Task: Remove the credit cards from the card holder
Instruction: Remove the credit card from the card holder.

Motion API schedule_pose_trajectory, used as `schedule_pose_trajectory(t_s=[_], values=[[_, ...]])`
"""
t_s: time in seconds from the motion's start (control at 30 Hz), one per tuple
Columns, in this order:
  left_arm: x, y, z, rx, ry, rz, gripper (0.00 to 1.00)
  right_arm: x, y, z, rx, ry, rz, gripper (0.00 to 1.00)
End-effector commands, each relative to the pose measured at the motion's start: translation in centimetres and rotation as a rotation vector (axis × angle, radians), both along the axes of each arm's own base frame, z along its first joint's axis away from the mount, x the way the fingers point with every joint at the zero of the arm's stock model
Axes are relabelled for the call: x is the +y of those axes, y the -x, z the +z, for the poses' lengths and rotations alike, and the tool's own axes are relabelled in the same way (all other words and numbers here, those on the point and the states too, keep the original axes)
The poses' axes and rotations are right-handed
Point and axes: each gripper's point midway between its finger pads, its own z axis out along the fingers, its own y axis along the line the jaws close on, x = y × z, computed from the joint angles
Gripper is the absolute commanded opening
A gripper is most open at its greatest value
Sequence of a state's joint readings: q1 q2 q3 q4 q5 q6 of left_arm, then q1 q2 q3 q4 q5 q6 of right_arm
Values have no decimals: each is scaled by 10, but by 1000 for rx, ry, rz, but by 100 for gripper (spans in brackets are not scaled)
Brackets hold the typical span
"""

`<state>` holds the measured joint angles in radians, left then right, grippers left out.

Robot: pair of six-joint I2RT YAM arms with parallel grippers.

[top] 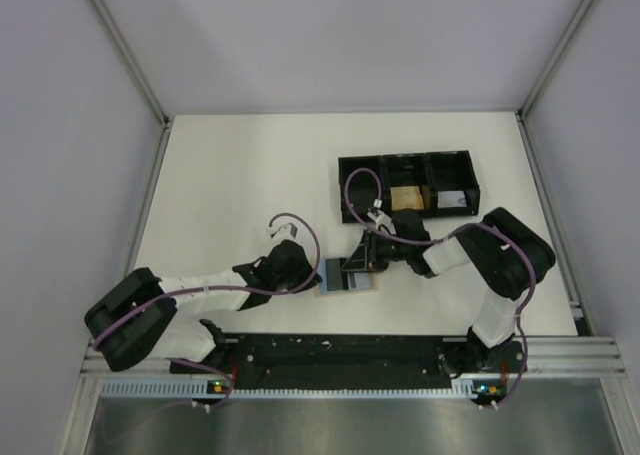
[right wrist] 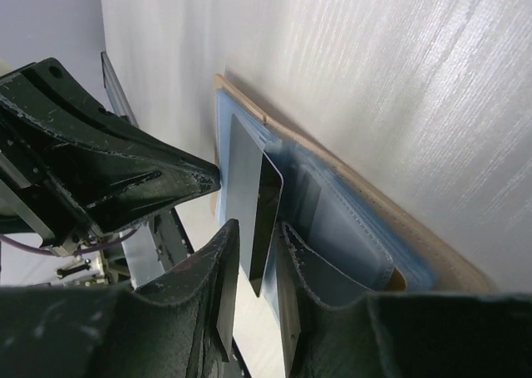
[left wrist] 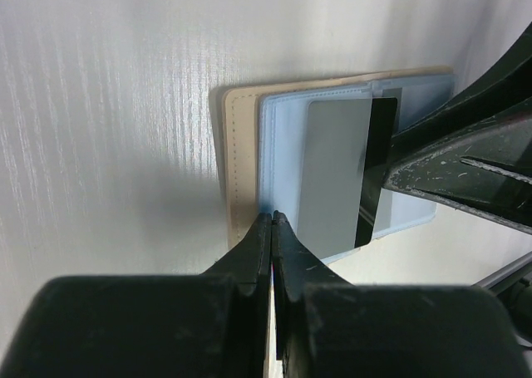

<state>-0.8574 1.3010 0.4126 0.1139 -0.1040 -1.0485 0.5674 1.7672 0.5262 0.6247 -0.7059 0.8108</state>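
Note:
The card holder (top: 350,282) lies open on the table, tan border (left wrist: 237,145) round blue-grey panels (right wrist: 349,220). One of the credit cards (left wrist: 332,170), grey with a black stripe, sticks partly out of its pocket and stands tilted up (right wrist: 249,179). My right gripper (right wrist: 258,226) is open, a finger on each side of the card's free end with small gaps; its fingers (left wrist: 449,166) show in the left wrist view. My left gripper (left wrist: 273,220) is shut, its tips resting on the holder's near edge, at the left of the holder in the top view (top: 318,273).
A black three-compartment tray (top: 405,163) stands behind the holder. An orange-tan block (top: 405,197) sits in its middle compartment and a pale card (top: 452,201) in its right one. White walls enclose the table on three sides.

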Motion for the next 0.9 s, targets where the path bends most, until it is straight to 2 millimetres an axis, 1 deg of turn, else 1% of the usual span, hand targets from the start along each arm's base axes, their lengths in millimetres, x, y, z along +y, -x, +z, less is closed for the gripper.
schedule_pose_trajectory(t_s=[0.0,0.07,0.13,0.2,0.27,0.3,0.4,0.5,0.6,0.87], values=[[4,1,-8,15,-41,-13,0,12,-10,8,-44,-35,14,25],[3,1,-9,19,-41,-14,0,13,-11,8,-48,-39,15,25],[3,2,-10,22,-43,-15,0,14,-11,8,-49,-40,15,21],[4,2,-11,24,-45,-15,0,14,-10,9,-52,-44,17,12],[4,2,-11,25,-46,-15,0,14,-10,9,-56,-45,20,1],[5,3,-12,26,-49,-14,0,13,-10,8,-53,-41,20,0],[7,4,-13,31,-56,-11,0,7,-11,7,-60,-30,12,0],[9,4,-13,32,-56,-1,0,-4,-16,7,-71,-8,-20,0],[10,4,-12,27,-55,4,0,-15,-16,7,-93,33,-34,0],[10,3,-9,20,-56,3,0,-41,-21,13,-144,140,-101,0]])
